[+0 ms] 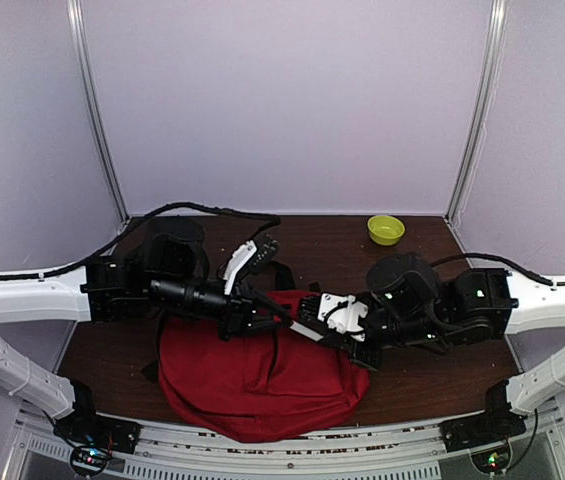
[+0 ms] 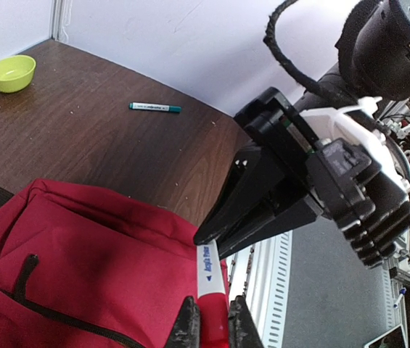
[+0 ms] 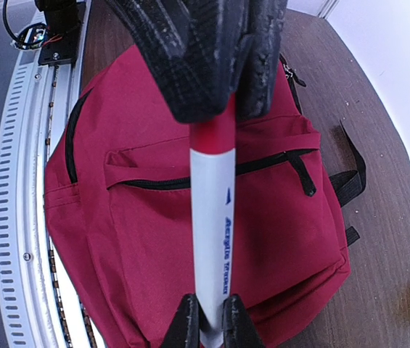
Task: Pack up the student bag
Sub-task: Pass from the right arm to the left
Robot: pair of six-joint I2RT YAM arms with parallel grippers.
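Setting: robot test cell, laboratory type. Evidence: plain pale lilac panel walls [image 1: 282, 100]; slim aluminium corner posts [image 1: 97, 110] at 10 and 2 o'clock; dark brown wooden tabletop [image 1: 332, 245]; slotted grey metal mounting rail [image 1: 262, 462] at 6 o'clock, carrying bolted black arm bases [image 1: 97, 432].

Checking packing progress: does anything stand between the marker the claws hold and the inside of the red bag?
Yes. The marker hangs above the student bag, gripped by the left claw and right claw, but the front pocket zipper below it looks closed; no opening shows.
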